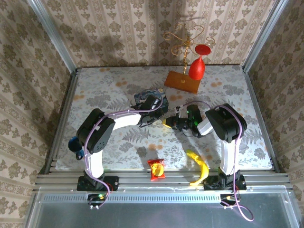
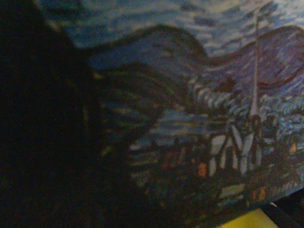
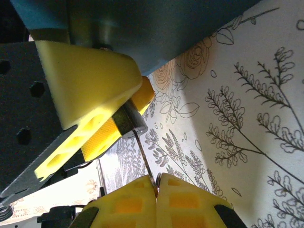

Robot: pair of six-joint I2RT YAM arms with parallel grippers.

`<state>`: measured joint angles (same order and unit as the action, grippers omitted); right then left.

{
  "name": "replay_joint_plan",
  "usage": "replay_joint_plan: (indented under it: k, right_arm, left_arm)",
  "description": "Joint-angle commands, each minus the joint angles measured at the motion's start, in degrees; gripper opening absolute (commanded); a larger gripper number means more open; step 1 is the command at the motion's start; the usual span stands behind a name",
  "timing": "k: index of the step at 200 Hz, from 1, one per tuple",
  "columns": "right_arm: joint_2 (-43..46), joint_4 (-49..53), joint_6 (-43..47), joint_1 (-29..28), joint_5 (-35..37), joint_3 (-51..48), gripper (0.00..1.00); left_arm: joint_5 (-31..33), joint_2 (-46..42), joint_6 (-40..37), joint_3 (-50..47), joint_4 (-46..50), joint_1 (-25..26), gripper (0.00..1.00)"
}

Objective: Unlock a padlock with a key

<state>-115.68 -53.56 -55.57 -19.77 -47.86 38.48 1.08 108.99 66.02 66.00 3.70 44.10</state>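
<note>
Leaf-patterned tabletop: blue painted tin near the middle, wooden stand by the far edge, banana and red packet at the near edge.

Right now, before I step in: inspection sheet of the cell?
Surface: floral cloth, flat.
Job's things: padlock at the left gripper tips; key in the right gripper, tip at the padlock, beside the tin.
Clutter: banana, red packet, wire stand with red glass.
Grippers: left looks shut on padlock; right shut on key.
Cables: purple cables along both arms, no snag seen.
Surroundings: wallpapered walls, aluminium frame.
</note>
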Motion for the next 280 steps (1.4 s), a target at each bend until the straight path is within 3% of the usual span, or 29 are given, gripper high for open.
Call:
replay_joint_plan:
  k: [1, 147, 280]
  right_arm:
    - [1.68, -0.64, 2.36, 0.77, -0.46, 2.22, 0.00]
    - [-1.50, -14.83, 2.17, 0.25, 2.46, -4.20, 0.00]
    - [-2.10, -13.76, 2.31, 0.17, 2.28, -1.92, 0.00]
  left_arm:
    - [-2.94, -2.97, 0.59, -1.05, 2.03, 1.26, 0.00]
    - [-7.80, -1.81, 7.89, 0.68, 1.13, 0.18, 0.00]
    - [-9.26, -1.24, 7.83, 0.69, 0.78, 0.33, 0.00]
